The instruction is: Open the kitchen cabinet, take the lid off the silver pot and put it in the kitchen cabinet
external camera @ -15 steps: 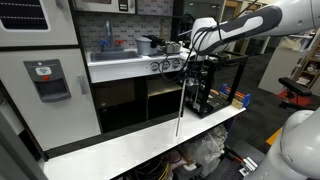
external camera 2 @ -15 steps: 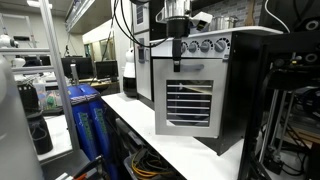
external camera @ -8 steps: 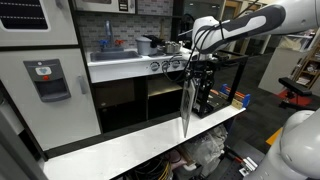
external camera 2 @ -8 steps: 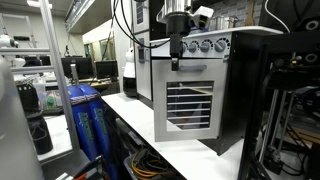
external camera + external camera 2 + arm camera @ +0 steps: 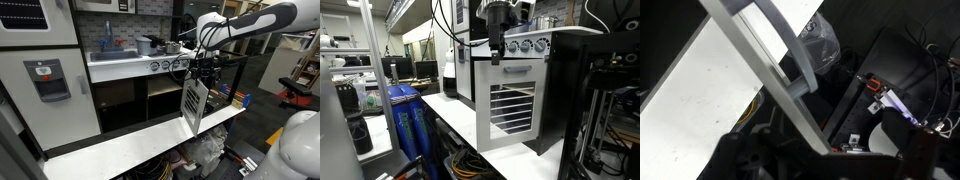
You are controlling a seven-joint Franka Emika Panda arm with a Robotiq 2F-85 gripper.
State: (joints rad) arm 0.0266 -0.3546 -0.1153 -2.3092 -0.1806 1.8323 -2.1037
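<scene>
While the gripper (image 5: 497, 58) hangs spread by the ajar kitchen cabinet (image 5: 510, 105), a white table (image 5: 120, 150) spans the cluttered lab.

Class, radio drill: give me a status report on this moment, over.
Gripper open, by the top of the cabinet door. Door stands partway open. No obstruction seen in its path.

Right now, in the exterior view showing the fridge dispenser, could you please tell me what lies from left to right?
Fridge dispenser → faucet → silver pot → slatted cabinet door.
</scene>
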